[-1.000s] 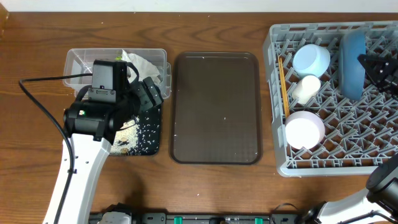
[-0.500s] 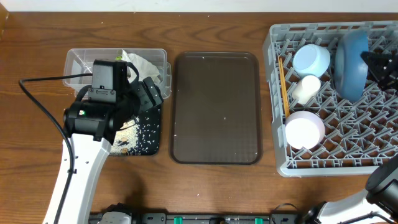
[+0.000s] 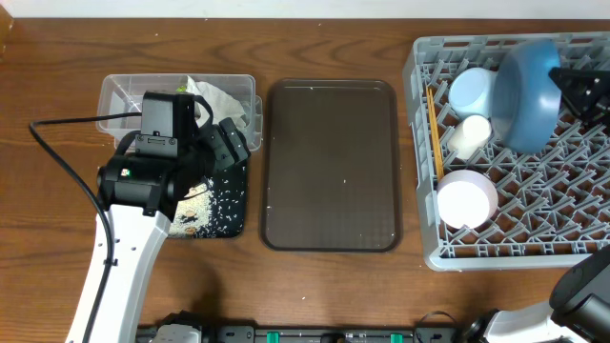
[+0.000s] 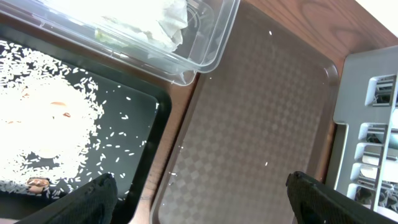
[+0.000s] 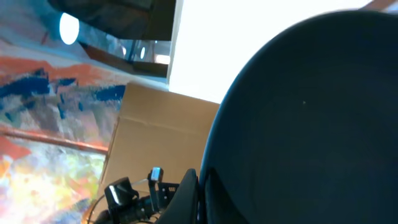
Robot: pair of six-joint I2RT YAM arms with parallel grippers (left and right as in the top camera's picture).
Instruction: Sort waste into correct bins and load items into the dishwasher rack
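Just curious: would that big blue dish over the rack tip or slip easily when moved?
Probably stiff: the blue dish holds its shape, gripped at one edge. Likely tippy: it is held tilted over the rack. Its smooth rim may slip in the right gripper.

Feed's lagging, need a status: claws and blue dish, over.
Left claw open, empty, by the black tray. Right claw shut on blue dish, tilted over rack. Light-blue bowl close beside it.

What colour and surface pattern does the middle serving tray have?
Dark brown, with a fine diamond-check texture; the serving tray shows best in the left wrist view.
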